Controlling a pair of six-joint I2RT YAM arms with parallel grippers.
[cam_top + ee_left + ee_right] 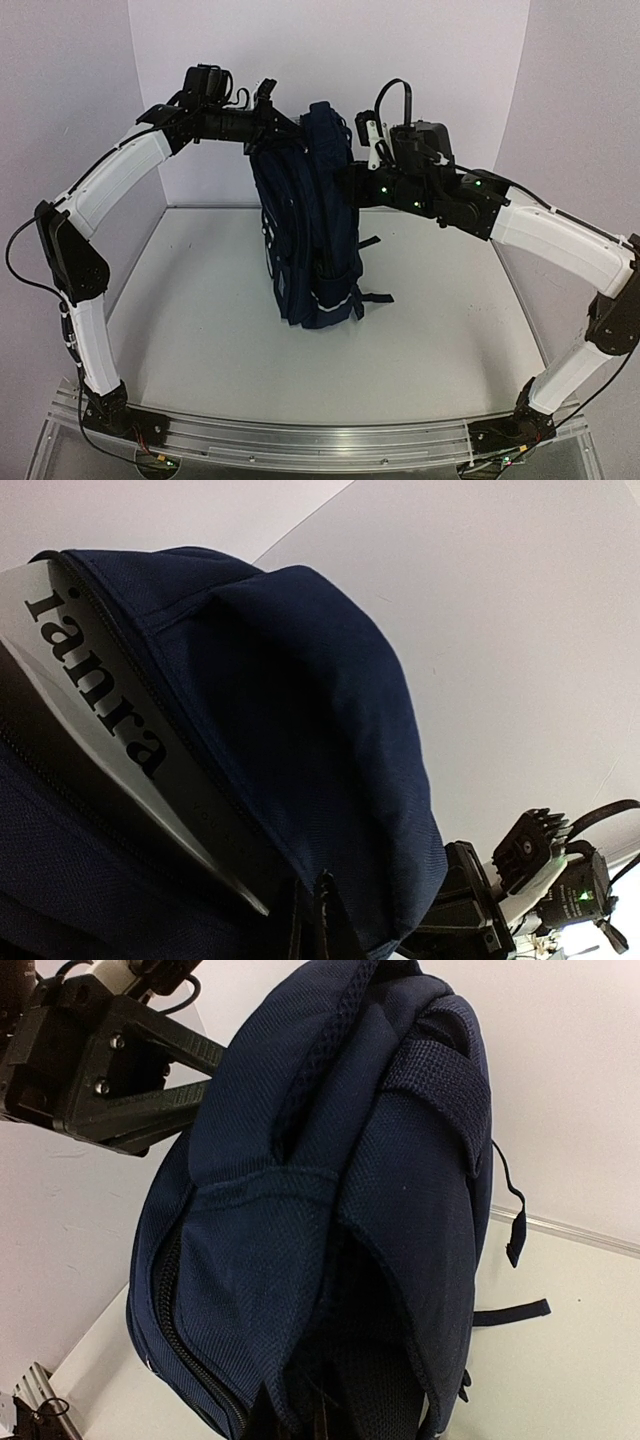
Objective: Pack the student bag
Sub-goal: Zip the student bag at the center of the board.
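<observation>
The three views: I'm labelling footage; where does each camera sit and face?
Top external: above and behind the bases, facing down over the table; both arms flank the student bag.
Left wrist: on the left arm, close against the bag's top; right claw shows beyond.
Right wrist: on the right arm, facing back across the bag; left claw shows.
Shared: the bag, in all.

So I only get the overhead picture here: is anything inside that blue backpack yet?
Observer: Yes. The left wrist camera shows a flat white item with black lettering tucked inside the student bag.
Visitor: Is the zip open, then?
Observer: On that side, yes. The zip gapes right beside the white item.
Visitor: And are the claws gripping it?
Observer: The right wrist camera shows the left gripper closed on the bag's top edge.
</observation>
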